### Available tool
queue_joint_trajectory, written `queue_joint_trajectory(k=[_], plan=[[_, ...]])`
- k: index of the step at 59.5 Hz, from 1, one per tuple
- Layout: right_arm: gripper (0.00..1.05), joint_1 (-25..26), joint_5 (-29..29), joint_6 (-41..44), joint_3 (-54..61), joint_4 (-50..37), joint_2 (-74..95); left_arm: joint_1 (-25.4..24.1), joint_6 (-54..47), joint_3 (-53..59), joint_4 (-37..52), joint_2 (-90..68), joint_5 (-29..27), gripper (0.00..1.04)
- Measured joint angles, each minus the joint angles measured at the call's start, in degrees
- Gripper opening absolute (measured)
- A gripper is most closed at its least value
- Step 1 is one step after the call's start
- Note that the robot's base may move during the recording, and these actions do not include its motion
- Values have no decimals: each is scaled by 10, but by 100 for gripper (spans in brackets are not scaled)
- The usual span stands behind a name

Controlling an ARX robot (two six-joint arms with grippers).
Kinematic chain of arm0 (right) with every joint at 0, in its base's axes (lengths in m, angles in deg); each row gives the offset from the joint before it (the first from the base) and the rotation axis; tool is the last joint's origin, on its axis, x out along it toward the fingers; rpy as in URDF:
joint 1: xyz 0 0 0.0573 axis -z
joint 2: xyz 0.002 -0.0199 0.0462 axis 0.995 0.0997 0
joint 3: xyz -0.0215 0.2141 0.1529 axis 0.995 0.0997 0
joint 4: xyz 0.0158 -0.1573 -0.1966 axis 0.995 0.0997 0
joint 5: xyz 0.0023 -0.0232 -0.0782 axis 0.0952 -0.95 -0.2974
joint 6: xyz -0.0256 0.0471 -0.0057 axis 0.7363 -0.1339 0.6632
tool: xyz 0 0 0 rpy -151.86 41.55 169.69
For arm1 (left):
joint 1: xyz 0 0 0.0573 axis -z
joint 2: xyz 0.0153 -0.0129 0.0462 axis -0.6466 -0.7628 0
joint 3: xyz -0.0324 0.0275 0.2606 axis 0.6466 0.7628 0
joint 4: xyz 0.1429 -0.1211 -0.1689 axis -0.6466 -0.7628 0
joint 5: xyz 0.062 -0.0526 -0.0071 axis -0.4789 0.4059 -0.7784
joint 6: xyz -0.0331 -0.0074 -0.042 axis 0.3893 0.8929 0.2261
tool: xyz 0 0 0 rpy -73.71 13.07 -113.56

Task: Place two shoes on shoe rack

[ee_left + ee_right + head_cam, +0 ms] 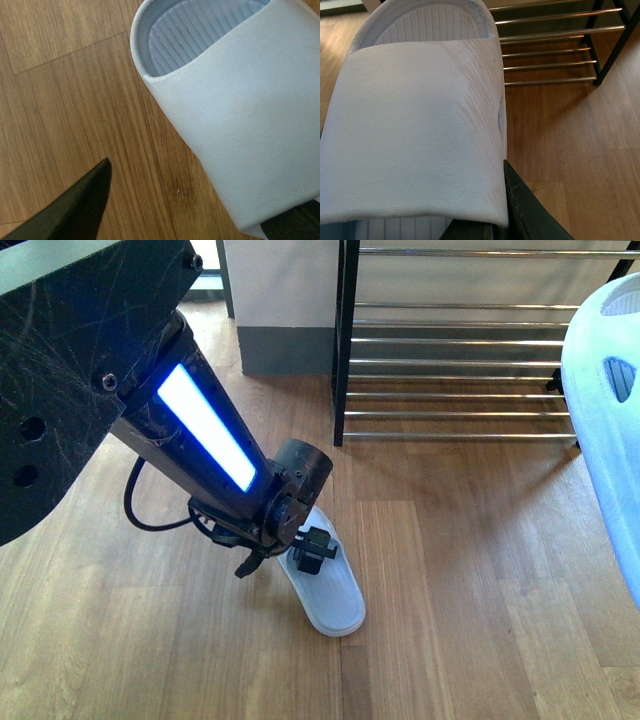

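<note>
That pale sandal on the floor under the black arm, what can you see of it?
The slide sandal is pale blue, one-piece, rubbery-looking, with a broad pebbled strap and a ribbed footbed. It lies flat, sole down, on the wooden floor, short of the shoe rack. The left end effector straddles it, open, one finger clear of its side.

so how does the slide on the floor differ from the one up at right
The floor slide lies flat on the wood floor; the raised slide is up off it. The floor slide sits ungripped between the open jaws of the left gripper; the raised slide is clamped by the right gripper. Both are pale blue, neither on the shoe rack.
</note>
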Motion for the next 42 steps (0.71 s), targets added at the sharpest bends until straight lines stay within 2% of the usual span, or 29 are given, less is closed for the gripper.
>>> queue_joint_trajectory(k=[1,10,15,19,33,37,42], plan=[[1,0,0,0,0,0,0,0,0,-3,-1,-1,0,75],[1,0,0,0,0,0,0,2,4,-5,-5,-5,1,58],[1,0,0,0,0,0,0,2,7,-5,-7,-8,0,45],[1,0,0,0,0,0,0,2,7,-4,-7,-8,0,39],[1,0,0,0,0,0,0,-1,8,24,10,-3,-7,6],[1,0,0,0,0,0,0,-2,8,38,19,4,-10,1],[1,0,0,0,0,0,0,-5,-2,65,36,19,-16,2]])
